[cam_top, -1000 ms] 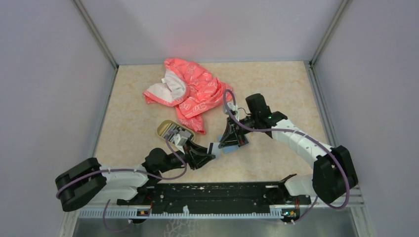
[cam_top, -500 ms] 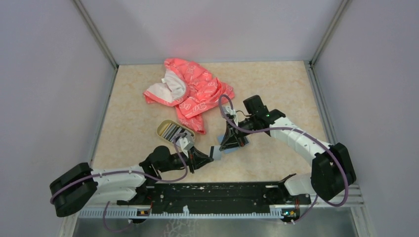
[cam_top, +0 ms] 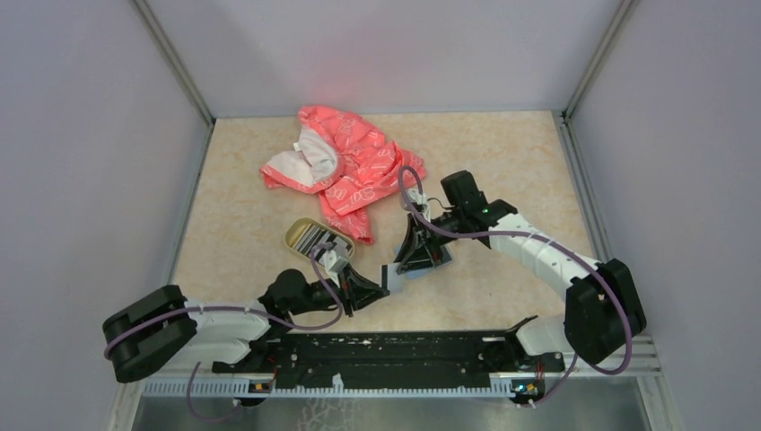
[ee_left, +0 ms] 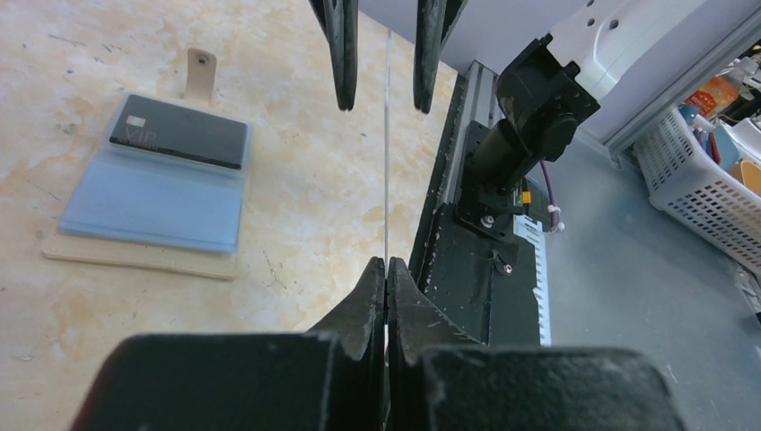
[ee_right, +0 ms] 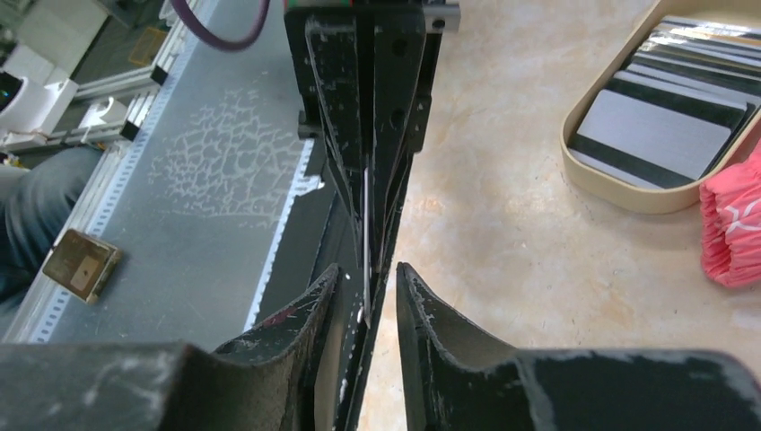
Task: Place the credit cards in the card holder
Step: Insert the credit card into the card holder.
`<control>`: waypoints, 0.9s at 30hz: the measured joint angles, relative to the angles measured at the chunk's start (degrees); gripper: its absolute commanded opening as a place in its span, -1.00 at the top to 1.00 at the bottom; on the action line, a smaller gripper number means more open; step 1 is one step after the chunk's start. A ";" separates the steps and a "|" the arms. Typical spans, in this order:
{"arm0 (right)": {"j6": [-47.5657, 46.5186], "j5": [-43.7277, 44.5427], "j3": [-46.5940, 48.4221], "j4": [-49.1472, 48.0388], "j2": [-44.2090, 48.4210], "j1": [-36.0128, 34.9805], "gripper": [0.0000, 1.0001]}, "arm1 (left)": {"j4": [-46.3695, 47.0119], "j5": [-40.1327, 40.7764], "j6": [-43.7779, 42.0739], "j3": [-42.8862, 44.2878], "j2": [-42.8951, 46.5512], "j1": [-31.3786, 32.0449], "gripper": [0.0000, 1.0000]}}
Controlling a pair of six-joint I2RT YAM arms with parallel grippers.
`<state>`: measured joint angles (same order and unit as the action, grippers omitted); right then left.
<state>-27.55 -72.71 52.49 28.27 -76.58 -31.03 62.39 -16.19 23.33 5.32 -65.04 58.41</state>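
Note:
One credit card (ee_left: 387, 162) stands on edge in the air, seen edge-on as a thin pale line. My left gripper (ee_left: 387, 262) is shut on its near end. At its far end my right gripper (ee_right: 366, 274) is open, one finger on each side of the card with a gap. The card holder (ee_left: 148, 202) lies open flat on the table to the left, blue-grey lining up, with a dark card (ee_left: 179, 132) in its far pocket. In the top view the held card (cam_top: 388, 277) hangs between the left gripper (cam_top: 373, 286) and the right gripper (cam_top: 415, 259).
An oval gold-rimmed dish (cam_top: 297, 232) holding several striped cards (ee_right: 660, 121) sits left of the grippers. A pink-red patterned cloth (cam_top: 345, 166) lies behind it. The black mounting rail (cam_top: 386, 346) runs along the near table edge. Walls enclose the table on three sides.
The left gripper has closed onto the card. The right gripper, shut on it until half a second ago, has opened and let it go.

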 measured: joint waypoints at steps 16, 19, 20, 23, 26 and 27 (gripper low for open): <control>8.22 -1.11 -1.11 -6.82 -0.11 0.00 0.64 | 8.98 0.11 4.04 0.07 -7.69 0.00 1.00; 8.26 -1.11 -1.11 -6.84 -0.59 0.00 0.68 | 10.60 0.98 4.24 0.07 -7.69 0.00 1.00; 8.26 -1.09 -1.11 -6.82 -0.87 0.00 0.74 | 11.04 1.18 4.31 0.07 -7.69 0.00 1.00; 8.37 -1.07 -1.11 -6.84 -1.46 0.00 0.93 | 12.13 1.70 4.50 0.07 -7.72 0.00 1.00; 8.68 -1.09 -1.11 -6.84 -1.51 0.00 1.00 | 12.35 1.95 4.61 0.04 -8.07 0.00 1.00; 8.72 -1.07 -1.11 -6.84 -1.51 0.00 1.00 | 12.44 2.05 4.76 0.04 -8.28 0.00 1.00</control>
<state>-18.83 -73.78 51.37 21.43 -78.08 -31.03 74.83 -14.13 28.10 5.37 -73.32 58.41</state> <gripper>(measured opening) 0.009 0.007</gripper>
